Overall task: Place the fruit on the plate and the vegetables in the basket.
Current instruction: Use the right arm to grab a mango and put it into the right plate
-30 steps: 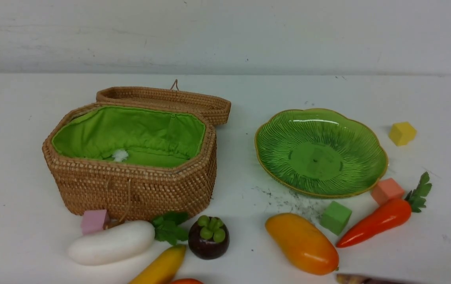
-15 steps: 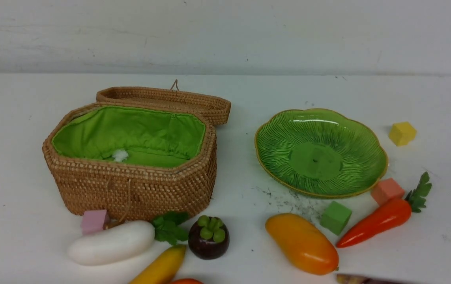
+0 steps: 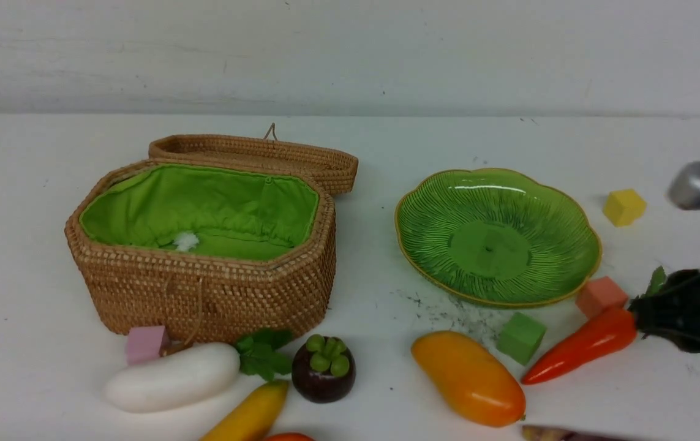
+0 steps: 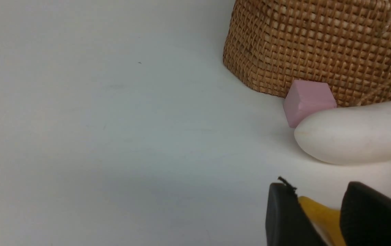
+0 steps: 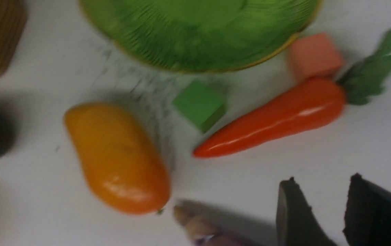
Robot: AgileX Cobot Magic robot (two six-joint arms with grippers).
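Observation:
The open wicker basket (image 3: 203,294) with green lining stands at the left, and the green plate (image 3: 564,211) at the right; both hold no fruit or vegetables. In front of the basket lie the white radish (image 3: 172,376), banana (image 3: 252,413), mangosteen (image 3: 324,370) and the top of the persimmon (image 3: 288,437). The mango (image 3: 469,376) and carrot (image 3: 582,346) lie in front of the plate. My right arm (image 3: 699,306) covers the carrot's leaves; the right gripper (image 5: 322,186) is open and empty beside the carrot (image 5: 270,119). My left gripper (image 4: 316,191) is open over the banana (image 4: 322,212), near the radish (image 4: 356,133).
Foam cubes: pink (image 3: 146,343) against the basket, green (image 3: 521,337) and salmon (image 3: 599,296) by the plate's near rim, yellow (image 3: 624,207) to its right. A purple-brown object (image 3: 564,433) lies at the near edge. The basket lid (image 3: 252,153) lies open behind.
My right arm has come into the front view from the right and now covers the carrot's leaves. Nothing on the table has moved.

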